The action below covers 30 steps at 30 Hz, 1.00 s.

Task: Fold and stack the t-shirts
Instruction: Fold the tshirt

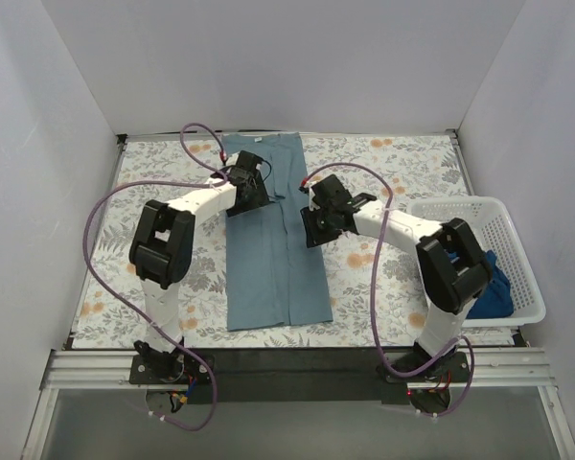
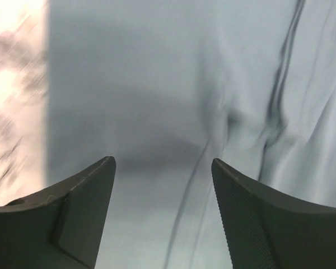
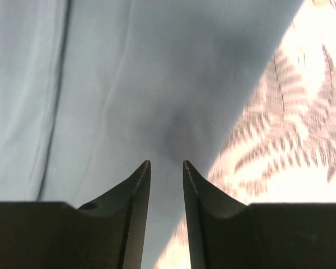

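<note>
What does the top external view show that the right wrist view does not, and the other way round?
Only top external: the left arm and right arm, the white basket holding the dark blue shirt. Only right wrist: its fingers from close, slightly apart, nothing between them. Both: the slate-blue shirt lying on the flowered tablecloth.

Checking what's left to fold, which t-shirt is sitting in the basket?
The darker royal blue t-shirt, bunched in the white basket; the slate blue t-shirt lies flat on the table.
</note>
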Available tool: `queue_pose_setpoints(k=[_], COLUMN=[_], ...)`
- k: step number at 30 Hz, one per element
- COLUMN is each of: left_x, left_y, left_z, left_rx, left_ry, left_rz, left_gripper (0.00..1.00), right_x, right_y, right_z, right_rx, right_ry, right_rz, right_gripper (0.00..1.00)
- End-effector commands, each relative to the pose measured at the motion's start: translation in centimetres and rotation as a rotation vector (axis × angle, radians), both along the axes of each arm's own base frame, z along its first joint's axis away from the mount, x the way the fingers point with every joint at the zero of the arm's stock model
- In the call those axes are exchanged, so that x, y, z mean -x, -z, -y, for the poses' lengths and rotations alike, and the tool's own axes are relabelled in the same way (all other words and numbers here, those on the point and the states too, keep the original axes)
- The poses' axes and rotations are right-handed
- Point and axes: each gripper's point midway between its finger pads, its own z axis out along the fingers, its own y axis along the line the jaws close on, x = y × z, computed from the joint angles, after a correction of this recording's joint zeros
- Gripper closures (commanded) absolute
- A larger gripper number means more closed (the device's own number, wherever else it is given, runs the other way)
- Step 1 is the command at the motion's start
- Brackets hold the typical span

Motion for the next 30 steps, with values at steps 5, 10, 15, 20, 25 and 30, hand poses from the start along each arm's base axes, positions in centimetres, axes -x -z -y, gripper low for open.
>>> queue_pose_setpoints(k=[5,10,15,20,25,30], left_x=[9.2,19.9,26.8,31.1,31.8,32.3], left_y=[-10.7,-7.0,-5.2,-3.2,-2.3,-1.6], left_z=[-3.1,-4.9,-5.8,-5.9,-6.8,-7.0], left_rx=[0.018,0.006,0.062,0.085,0.031,0.017], left_ry=[-0.043,-0.062,-0.071,-0.073,-0.09,-0.095], left_rz=[0.105,-0.112,-0.229,-0.361,-0.388,-0.404], left_gripper=[0.28,0.28,0.28,0.28,0.29,0.3], right_x=[8.0,13.7,17.1,18.5,18.8,19.1], right_y=[-3.1,-2.2,-0.5,0.6,1.8,2.9], right_z=[4.1,5.3,5.5,4.8,4.6,5.0], right_rx=[0.035,0.015,0.021,0.048,0.089,0.13], right_ry=[0.019,0.038,0.063,0.048,0.035,0.045], right_rz=[-0.092,-0.171,-0.226,-0.244,-0.264,-0.273], right_gripper=[0.58,0.55,0.55,0.55,0.55,0.57])
